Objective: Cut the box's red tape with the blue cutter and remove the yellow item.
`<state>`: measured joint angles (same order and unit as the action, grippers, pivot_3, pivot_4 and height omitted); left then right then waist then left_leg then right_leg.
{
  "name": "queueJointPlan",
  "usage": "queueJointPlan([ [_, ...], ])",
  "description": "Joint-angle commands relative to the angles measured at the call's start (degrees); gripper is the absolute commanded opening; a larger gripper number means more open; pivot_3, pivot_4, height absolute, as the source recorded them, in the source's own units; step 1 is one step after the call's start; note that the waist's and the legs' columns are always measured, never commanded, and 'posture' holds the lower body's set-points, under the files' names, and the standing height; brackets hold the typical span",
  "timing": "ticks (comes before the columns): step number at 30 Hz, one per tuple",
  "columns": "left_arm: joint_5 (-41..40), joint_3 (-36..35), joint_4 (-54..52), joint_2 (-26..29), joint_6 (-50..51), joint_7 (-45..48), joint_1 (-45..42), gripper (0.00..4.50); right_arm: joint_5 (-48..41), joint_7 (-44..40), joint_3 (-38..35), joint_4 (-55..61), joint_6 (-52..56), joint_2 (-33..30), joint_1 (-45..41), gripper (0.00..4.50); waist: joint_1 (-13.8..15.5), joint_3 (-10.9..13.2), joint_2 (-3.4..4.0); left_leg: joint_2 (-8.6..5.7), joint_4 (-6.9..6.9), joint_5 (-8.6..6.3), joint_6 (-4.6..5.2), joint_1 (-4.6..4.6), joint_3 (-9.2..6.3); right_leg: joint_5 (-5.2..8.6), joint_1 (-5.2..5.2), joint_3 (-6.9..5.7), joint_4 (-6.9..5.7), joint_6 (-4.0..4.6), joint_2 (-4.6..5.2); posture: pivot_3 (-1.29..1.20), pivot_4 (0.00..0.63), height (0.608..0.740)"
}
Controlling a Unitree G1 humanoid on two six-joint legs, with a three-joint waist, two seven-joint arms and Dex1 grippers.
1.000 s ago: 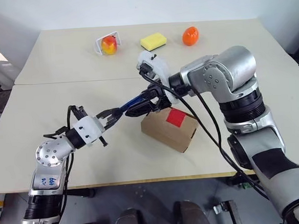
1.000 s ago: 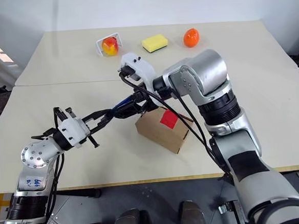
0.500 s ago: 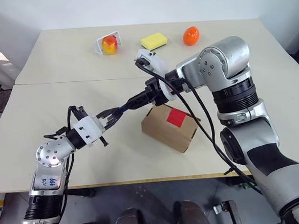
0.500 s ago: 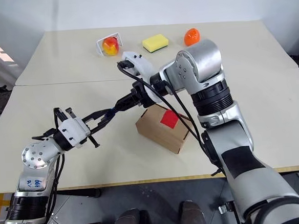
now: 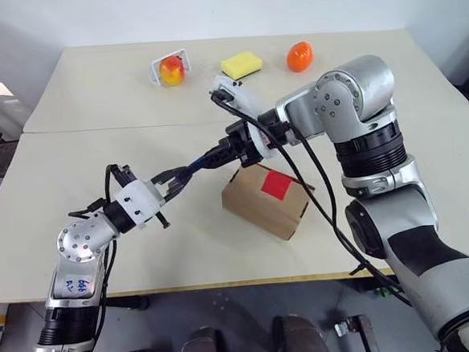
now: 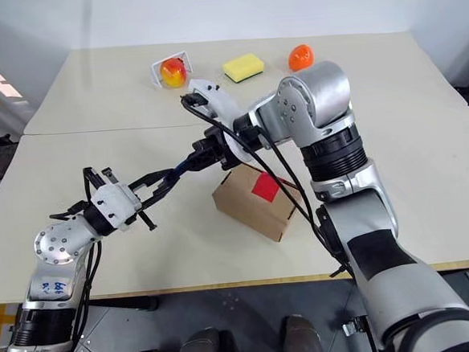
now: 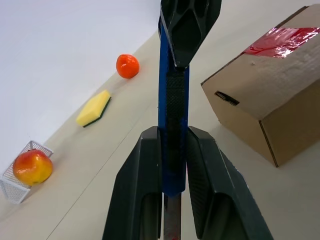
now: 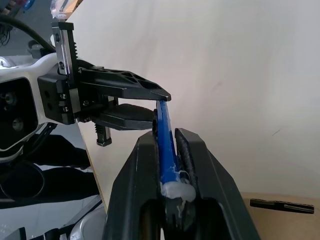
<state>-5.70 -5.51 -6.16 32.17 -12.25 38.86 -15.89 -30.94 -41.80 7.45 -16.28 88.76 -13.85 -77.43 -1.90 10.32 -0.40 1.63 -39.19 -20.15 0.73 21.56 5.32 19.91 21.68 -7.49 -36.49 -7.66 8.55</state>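
While both grippers clamp it, the blue cutter [image 7: 172, 100] looks thin, straight.

A robot test lab or bare workroom: 2 plain beige tables [image 5: 93, 105] pushed edge to edge against a blank white wall [image 5: 207, 9], with a yellow sponge [image 5: 240, 63] and an orange fruit [image 5: 298, 55] set near that wall.

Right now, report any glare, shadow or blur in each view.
Left wrist view: the red tape glints on the box; the fingers are soft at the bottom edge. Right wrist view: near fingers blurred, cutter sharp. Eye views: even light, a soft shadow beside the box.
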Motion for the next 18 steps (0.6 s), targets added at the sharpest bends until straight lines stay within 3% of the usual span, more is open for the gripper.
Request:
queueJointPlan([
  [1, -6.4, -3.4, -0.9, 0.0, 12.3, -2.4, -2.0, 1.09, -1.7, -0.1, -3.2, 4.5, -1.1, -2.3, -0.9, 0.17, 0.1, 0.0, 0.0, 0.0, 0.0, 0.0, 0.0, 0.01, -0.01, 0.0, 0.0, 0.0, 0.0, 0.0, 0.0, 0.0, 0.15, 0.74],
  [8, -12.9, -13.1, -1.6, 2.7, 21.2, -4.9, -1.3, 3.17, -1.2, 1.1, -4.4, 5.0, -3.3, -4.9, 0.3, 0.17, -0.4, 0.0, 0.0, 0.03, 0.05, -0.01, -0.02, 0.01, -0.04, 0.0, 0.01, -0.04, 0.02, 0.0, -0.02, 0.0, 0.15, 0.74],
  [11, -20.2, -20.6, -3.0, 4.3, 24.6, -1.6, 3.7, 4.01, -1.2, 2.2, -6.1, 5.9, -3.3, -6.3, 1.1, 0.17, -1.0, 0.0, 0.0, 0.04, 0.06, -0.01, -0.02, 0.01, -0.05, 0.0, 0.01, -0.04, 0.02, 0.0, -0.02, 0.0, 0.15, 0.74],
  [13, -25.4, -21.0, -7.6, 5.7, 32.1, 1.8, 11.2, 4.5, -1.6, 2.7, -7.1, 6.9, -3.2, -7.1, 1.8, 0.17, -1.3, 0.0, 0.0, 0.04, 0.09, -0.03, -0.04, 0.01, -0.06, 0.0, 0.01, -0.03, 0.02, 0.0, -0.01, 0.0, 0.15, 0.74],
  [16, -27.6, -16.7, -14.7, 9.4, 38.2, 8.3, 22.4, 4.5, -2.1, 3.6, -8.2, 8.2, -2.8, -7.2, 2.5, 0.17, -1.3, 0.0, 0.01, -0.01, 0.14, -0.07, -0.02, 0.0, -0.11, 0.0, 0.01, 0.04, 0.01, 0.0, 0.02, 0.0, 0.15, 0.74],
  [18, -31.5, -15.0, -20.3, 7.3, 40.7, 7.4, 25.6, 4.5, -2.5, 4.4, -9.7, 9.2, -2.4, -7.3, 3.0, 0.17, -1.2, 0.0, 0.02, 0.0, 0.17, -0.08, -0.03, 0.01, -0.1, 0.0, 0.01, 0.07, 0.05, 0.0, 0.0, 0.0, 0.15, 0.74],
])
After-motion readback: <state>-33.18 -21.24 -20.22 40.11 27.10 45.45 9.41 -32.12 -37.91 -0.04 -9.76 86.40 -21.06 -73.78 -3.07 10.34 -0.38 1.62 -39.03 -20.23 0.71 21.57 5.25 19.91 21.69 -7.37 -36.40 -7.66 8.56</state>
